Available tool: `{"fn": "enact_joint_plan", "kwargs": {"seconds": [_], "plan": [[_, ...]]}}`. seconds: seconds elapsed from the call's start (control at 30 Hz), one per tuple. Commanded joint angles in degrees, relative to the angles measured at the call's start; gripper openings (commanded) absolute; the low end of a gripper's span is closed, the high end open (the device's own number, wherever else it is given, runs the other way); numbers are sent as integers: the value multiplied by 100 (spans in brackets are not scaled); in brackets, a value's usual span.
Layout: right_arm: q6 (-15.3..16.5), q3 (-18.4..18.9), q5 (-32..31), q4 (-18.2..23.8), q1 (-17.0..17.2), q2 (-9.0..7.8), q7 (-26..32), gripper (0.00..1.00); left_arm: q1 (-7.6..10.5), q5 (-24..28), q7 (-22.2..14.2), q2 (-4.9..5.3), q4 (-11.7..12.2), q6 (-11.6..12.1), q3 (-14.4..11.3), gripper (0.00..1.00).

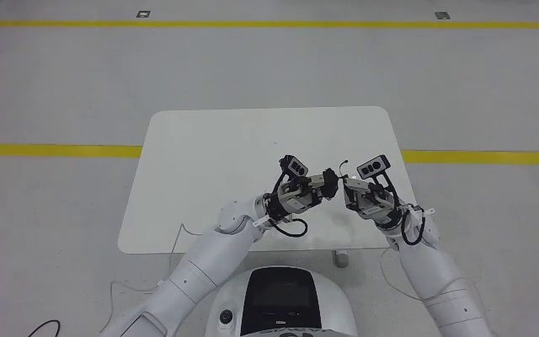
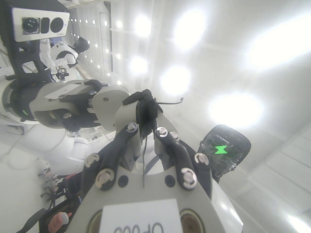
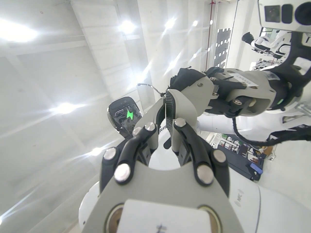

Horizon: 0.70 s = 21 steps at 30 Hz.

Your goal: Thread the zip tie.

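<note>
Zip tie [image 2: 170,102] held in the air above the table [image 1: 210,168], pinched from both sides.
The left gripper [image 2: 148,120] and right gripper [image 3: 165,107] meet tip to tip over the table, each clenched on the black strap, its loose tail curling up away from the tabletop. I'd say small moves matter here: keep one end steady, square the tip to the slot, feed slowly so nothing buckles.

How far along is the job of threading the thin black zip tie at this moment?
Done: the thin black plastic zip tie is held up above the white table. In hand: the left gripper and the right gripper meet, both seemingly pinching it, one end sticking out free. Left: no closed loop shows, so passing the tail through the head seems not yet done.
</note>
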<state>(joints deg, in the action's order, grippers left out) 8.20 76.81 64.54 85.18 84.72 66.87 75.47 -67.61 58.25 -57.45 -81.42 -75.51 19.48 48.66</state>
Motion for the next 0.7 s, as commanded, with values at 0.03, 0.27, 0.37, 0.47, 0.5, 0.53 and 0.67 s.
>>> {"fn": "enact_joint_plan", "kwargs": {"seconds": [0.03,0.27,0.37,0.47,0.5,0.53,0.67], "plan": [[2,4,-15,-21,-7,5,-6,0,0,0,0,0,0,0,0,0],[9,36,-79,-43,-10,11,-53,0,0,0,0,0,0,0,0,0],[4,60,-102,-58,-8,12,-69,0,0,0,0,0,0,0,0,0],[-1,81,-121,-79,-7,12,-79,0,0,0,0,0,0,0,0,0],[-4,89,-125,-86,-7,13,-81,0,0,0,0,0,0,0,0,0],[-6,95,-130,-94,-8,13,-84,0,0,0,0,0,0,0,0,0],[-12,118,-142,-122,-15,15,-98,0,0,0,0,0,0,0,0,0]]}}
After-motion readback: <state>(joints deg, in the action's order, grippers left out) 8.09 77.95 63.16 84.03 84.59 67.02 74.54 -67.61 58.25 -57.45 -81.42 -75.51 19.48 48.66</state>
